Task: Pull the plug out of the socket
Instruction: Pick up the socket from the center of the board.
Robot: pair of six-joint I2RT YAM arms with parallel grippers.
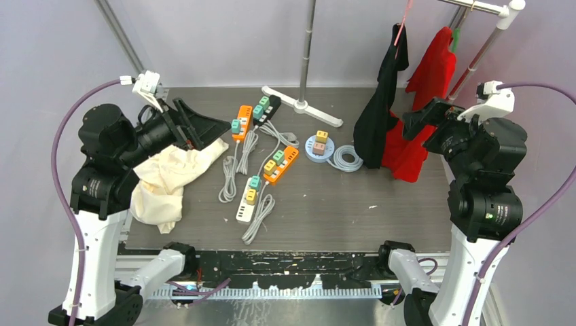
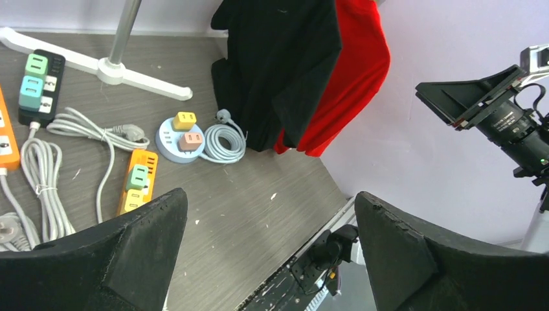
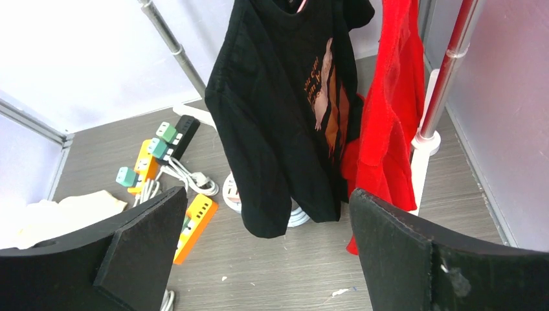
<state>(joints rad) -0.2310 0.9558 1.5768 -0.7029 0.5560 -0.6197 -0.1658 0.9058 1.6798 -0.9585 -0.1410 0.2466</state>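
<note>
Coloured plugs sit pushed into four power strips and a round blue socket, all lying around the middle of the table. The left gripper hangs spread wide and empty near a cream cloth on the left. The right gripper, also spread and empty, hovers beside the hanging black shirt and red shirt.

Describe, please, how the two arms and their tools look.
The left arm and right arm have white lower links and black joint housings. A purple cable loops from each white camera mount toward the base. The left tool and right tool each carry two broad, matte black, wedge-shaped fingers with rough edges.
</note>
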